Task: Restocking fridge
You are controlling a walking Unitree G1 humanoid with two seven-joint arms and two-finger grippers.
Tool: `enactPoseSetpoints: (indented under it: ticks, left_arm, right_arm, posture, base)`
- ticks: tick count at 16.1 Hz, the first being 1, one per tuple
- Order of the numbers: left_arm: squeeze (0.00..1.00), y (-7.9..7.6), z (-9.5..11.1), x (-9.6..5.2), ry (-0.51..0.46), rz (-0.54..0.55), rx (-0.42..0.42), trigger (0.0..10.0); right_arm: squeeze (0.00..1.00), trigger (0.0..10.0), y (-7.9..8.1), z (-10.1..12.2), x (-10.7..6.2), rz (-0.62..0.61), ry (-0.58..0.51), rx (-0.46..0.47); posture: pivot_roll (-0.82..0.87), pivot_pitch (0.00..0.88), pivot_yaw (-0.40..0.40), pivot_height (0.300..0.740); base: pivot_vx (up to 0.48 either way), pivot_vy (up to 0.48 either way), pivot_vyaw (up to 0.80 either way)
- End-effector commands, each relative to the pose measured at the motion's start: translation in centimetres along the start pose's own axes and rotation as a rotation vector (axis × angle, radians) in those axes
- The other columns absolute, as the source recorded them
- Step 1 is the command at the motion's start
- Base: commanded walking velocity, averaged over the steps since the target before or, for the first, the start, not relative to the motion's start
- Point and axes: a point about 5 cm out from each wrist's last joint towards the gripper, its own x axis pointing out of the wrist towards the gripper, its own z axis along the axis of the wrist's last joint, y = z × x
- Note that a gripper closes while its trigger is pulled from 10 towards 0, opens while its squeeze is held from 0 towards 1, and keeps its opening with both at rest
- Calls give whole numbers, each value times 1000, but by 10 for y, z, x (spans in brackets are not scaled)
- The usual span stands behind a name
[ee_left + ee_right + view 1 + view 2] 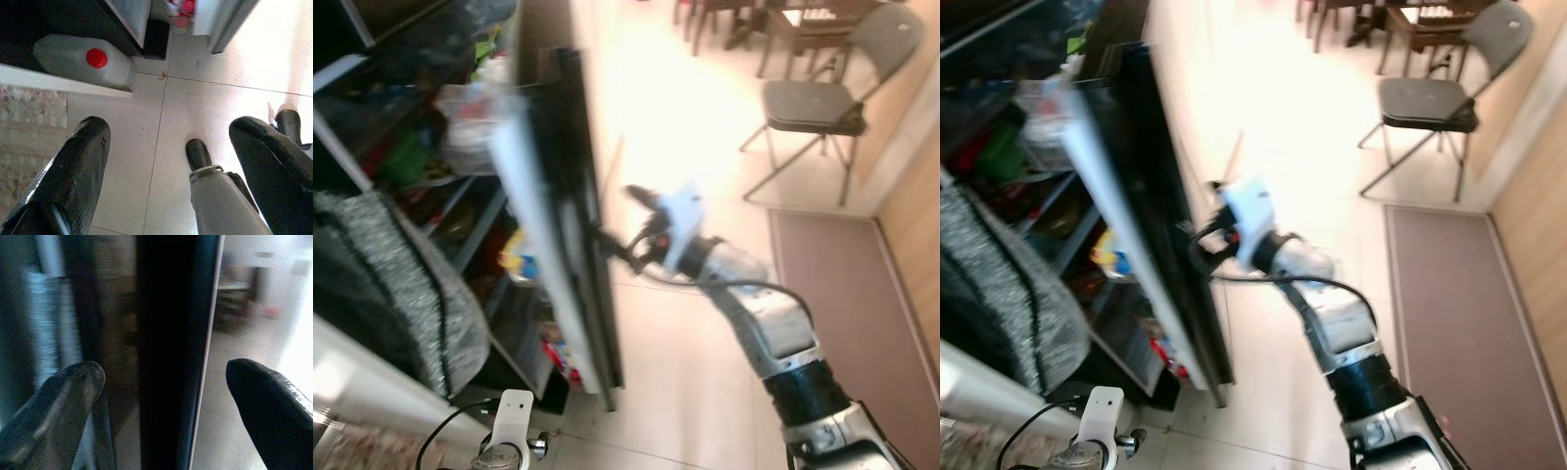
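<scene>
The fridge door (558, 225) stands open, a tall dark slab with a pale inner lining. Behind it are the fridge shelves (440, 166), crowded with colourful food packs. My right arm reaches out to the door's free edge. My right gripper (612, 247) is at that edge. In the right wrist view the right gripper (161, 377) is open, its fingers (63, 387) standing on either side of the dark door edge (171, 347). My left gripper (168, 137) hangs low, open and holding nothing, pointing down at the tiled floor.
A white jug with a red cap (83, 61) lies on the floor by the fridge base. A grey speckled fabric (382, 284) hangs at the left. A folding chair (813, 103) and a brown rug (832, 294) lie to the right, with a dining table behind.
</scene>
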Motion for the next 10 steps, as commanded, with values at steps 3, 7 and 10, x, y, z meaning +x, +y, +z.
enactPoseSetpoints:
  ticks: [3,7,10]
  left_arm:
    - [0,2,-6,-1,26,5,8,10000]
    - [0,2,-6,-1,25,3,7,10000]
    - [0,2,-6,-1,24,4,7,10000]
  right_arm:
    - [0,10000,3,-5,-9,11,39,16]
    - [0,10000,-10,-12,-19,-72,71,61]
    - [0,10000,-22,-14,-25,-154,62,81]
  posture:
    - [-153,39,67,740]
    - [-152,36,68,740]
    - [-151,35,68,740]
  base:
    - [0,0,0]
    - [0,0,0]
    - [0,0,0]
